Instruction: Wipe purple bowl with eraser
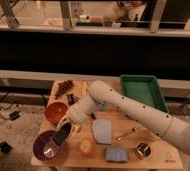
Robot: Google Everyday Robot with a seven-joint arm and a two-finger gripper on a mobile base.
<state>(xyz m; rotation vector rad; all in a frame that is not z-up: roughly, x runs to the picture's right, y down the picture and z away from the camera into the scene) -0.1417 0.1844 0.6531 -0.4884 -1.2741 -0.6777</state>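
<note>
The end effector [67, 126] hangs over the front left part of the surface [158, 150], tipped down and to the left, its pale fingers clamped on the eraser [61, 135]. The eraser is a small dark rectangular block with a lighter face, held aslant. Its lower end reaches over the right rim of the purple bowl [44, 146] and into it; whether it touches the inside cannot be told.

The purple bowl is round and shallow, dark maroon outside, with a paler glossy inside that catches the light. It sits at the front left corner of the surface. Just behind it stands the orange-red bowl [55, 112], round, smooth and a little smaller.

The arm [138, 110] is a smooth white tube in thick segments running from the right edge across the surface, which is light wood.

In front of the arm lies a grey-blue cloth [102, 130], soft and roughly rectangular. Near the front edge are a small round orange-yellow thing [86, 146], a blue sponge-like pad [116, 154] and a small shiny metal cup [142, 150], with a thin metal utensil [125, 134] between cloth and cup. At the back left is a dark bumpy cluster like grapes [64, 88]; at the back right, a green rectangular plastic tray [143, 91].

The arm covers the middle back of the surface and is cut off at the right. A small dark object [70, 99] beside the wrist is too vague to name.
</note>
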